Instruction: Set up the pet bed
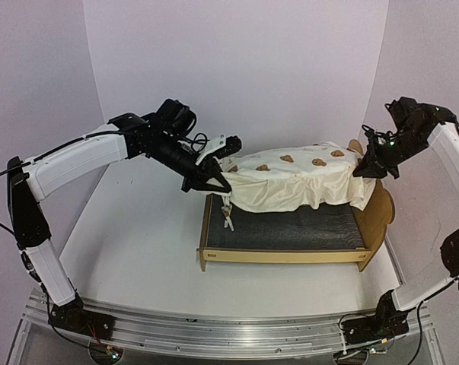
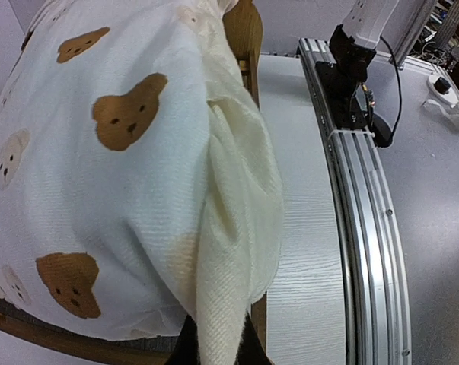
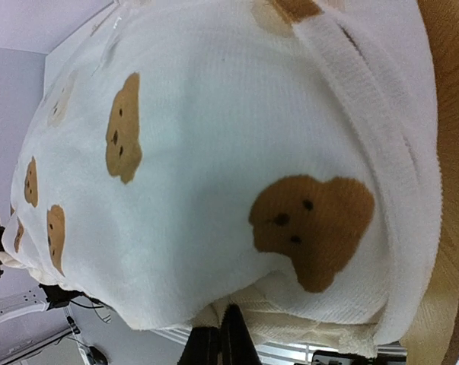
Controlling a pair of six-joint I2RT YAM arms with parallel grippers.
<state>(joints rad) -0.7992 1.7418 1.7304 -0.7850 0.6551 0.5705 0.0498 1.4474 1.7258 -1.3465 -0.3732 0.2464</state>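
Over the table [image 1: 138, 251], left gripper [image 1: 211, 181] and right gripper [image 1: 368, 169], each pinched tight on a ruffled end, hang the soft, light cushion [image 1: 290, 181] just above the plywood pet bed [image 1: 282, 255]; hems look the surest hold.

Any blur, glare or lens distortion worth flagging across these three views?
Top external: even light, sharp, no glare. Left wrist: cushion close to the lens and a little soft; aluminium rail bows from wide-angle distortion. Right wrist: cushion fills the frame, soft, its white cloth slightly washed out.
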